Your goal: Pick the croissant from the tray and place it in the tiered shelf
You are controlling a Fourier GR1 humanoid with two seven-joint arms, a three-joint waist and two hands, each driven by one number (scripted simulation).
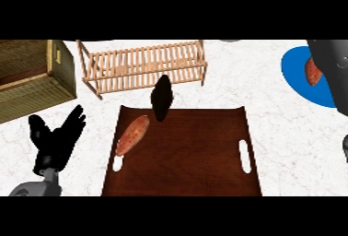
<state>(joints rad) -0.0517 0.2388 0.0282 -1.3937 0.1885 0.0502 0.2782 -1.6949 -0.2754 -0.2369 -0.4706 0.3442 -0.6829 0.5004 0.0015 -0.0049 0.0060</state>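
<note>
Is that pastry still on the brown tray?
Yes. The croissant lies flat on the tray, near its left edge, with no hand on it.

The left hand (58,138) shows at the lower left of the frame, fingers straight and spread, pointing up — its grey forearm enters from the bottom edge. The right forearm comes in along the right edge, its hand not clearly in view.
</note>
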